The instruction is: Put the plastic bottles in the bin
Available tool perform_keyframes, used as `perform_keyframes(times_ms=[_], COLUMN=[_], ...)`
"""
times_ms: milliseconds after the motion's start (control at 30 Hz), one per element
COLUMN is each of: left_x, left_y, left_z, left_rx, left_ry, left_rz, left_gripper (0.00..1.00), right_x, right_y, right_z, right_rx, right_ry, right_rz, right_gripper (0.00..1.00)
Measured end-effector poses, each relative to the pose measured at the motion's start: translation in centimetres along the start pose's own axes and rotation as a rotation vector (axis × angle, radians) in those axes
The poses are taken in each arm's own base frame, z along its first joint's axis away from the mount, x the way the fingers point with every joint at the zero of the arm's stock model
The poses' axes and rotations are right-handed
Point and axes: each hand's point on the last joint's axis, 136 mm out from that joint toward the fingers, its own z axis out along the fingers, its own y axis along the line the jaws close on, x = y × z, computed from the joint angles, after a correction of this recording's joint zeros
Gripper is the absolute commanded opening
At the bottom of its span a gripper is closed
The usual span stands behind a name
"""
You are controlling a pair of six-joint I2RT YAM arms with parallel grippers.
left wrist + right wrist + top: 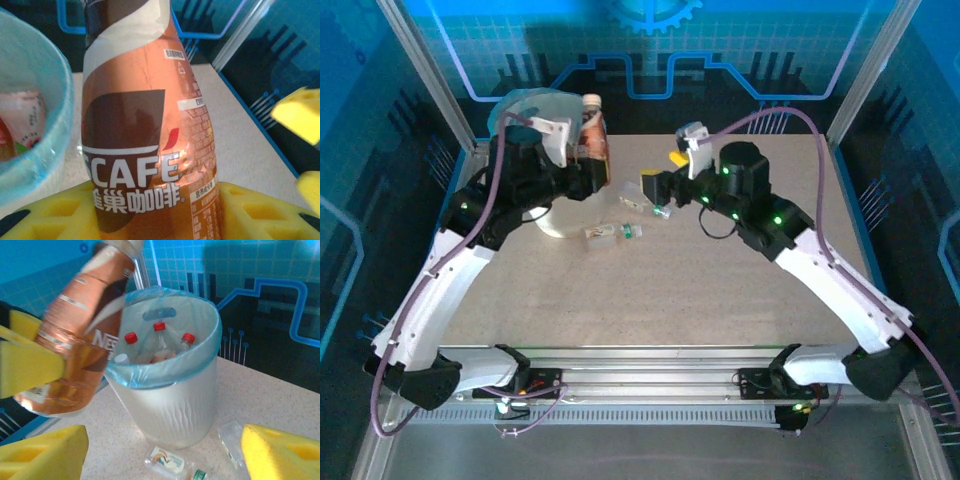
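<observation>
Brown bottle (145, 150) in left hand's (150, 215) pinch, apparently just beside the bin's (170, 405) rim.

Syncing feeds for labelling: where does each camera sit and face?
Top external: above, behind the bases, looking down on the table; left arm and right arm show.
Left wrist: on the left hand, facing the coffee bottle it grips; its yellow fingers show.
Right wrist: on the open right hand, facing the bin; its yellow fingers show.
Shared: both wrist views show that bottle and bin.
</observation>
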Motion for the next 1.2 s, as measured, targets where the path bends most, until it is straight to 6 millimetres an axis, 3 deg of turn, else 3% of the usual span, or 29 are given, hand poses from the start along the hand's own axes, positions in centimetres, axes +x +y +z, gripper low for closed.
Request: perform_keyframes(times_ms=[200, 367, 600, 800, 1000, 1200], left_x=[-2.4, -4.5, -5.7, -3.9, -3.1, -3.3], left_y=[3.2, 6.8, 12.7, 16.8, 18.2, 18.3], left_z=[-0.6, 0.2, 2.8, 6.1, 8.4, 8.8], left_rx=[-0.071, -0.145, -0.254, -0.310, -0.316, -0.305], left_ry=[-0.068, -0.090, -0.062, 0.032, 0.088, 0.092], left_rz=[-0.037, -0.073, -0.111, -0.135, -0.146, -0.149], left_gripper=[0.50, 0.50, 0.52, 0.53, 0.55, 0.55], right_x=[-4.1, -5.7, -4.5, -2.9, -2.4, -2.3], right_y=[1.8, 4.4, 5.2, 5.6, 5.6, 5.2], right_z=[2.1, 2.5, 5.7, 6.8, 6.6, 5.8], right_rx=[-0.047, -0.100, -0.128, -0.142, -0.141, -0.122], right_ry=[-0.035, -0.052, 0.027, 0.092, 0.118, 0.120], right_rz=[-0.030, -0.069, -0.098, -0.131, -0.160, -0.181], right_gripper=[0.81, 0.82, 0.83, 0.84, 0.85, 0.86])
